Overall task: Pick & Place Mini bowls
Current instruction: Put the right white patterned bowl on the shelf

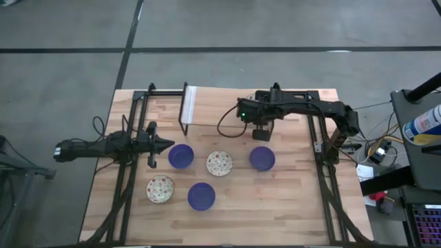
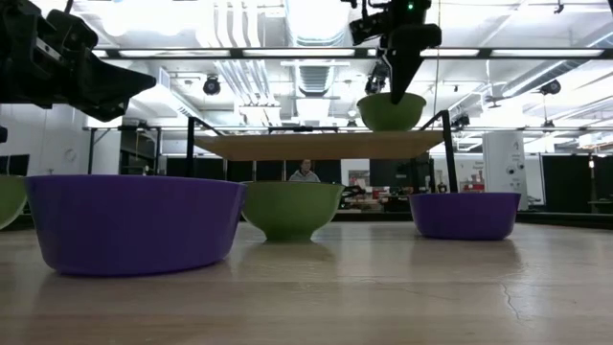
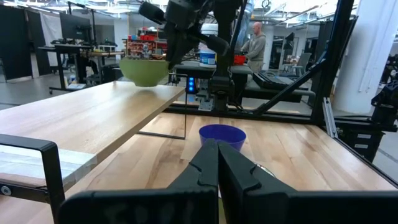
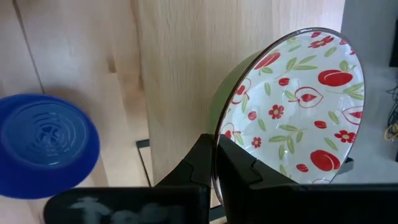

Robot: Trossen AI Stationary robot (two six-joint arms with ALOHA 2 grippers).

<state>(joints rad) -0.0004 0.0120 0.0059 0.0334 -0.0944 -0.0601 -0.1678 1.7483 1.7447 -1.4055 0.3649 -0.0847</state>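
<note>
My right gripper (image 2: 400, 84) is shut on a mini bowl (image 4: 292, 106) that is green outside and white inside with red fruit and flowers. It holds the bowl low over a raised wooden shelf (image 2: 316, 146) at the table's far side. I cannot tell whether the bowl's base touches the shelf. In the high view the gripper (image 1: 260, 131) hides this bowl. On the table rest three blue bowls (image 1: 180, 156), (image 1: 262, 158), (image 1: 201, 196) and two patterned ones (image 1: 219, 163), (image 1: 160, 189), each on its base. My left gripper (image 1: 162, 146) waits shut at the table's left. My right gripper pinches the bowl's rim (image 4: 216, 130) with one finger on the patterned inner side and one on the green outer wall. The fingers come from above, slanting down. The bowl (image 2: 391, 112) sits roughly level, mouth up, below the fingers and above the shelf.
Black frame bars (image 1: 320, 148) run along both sides of the table, and the shelf stands on thin black legs (image 3: 185, 115). A white strip (image 1: 190, 103) marks the shelf's left end. A person (image 3: 255, 43) stands in the room beyond the table.
</note>
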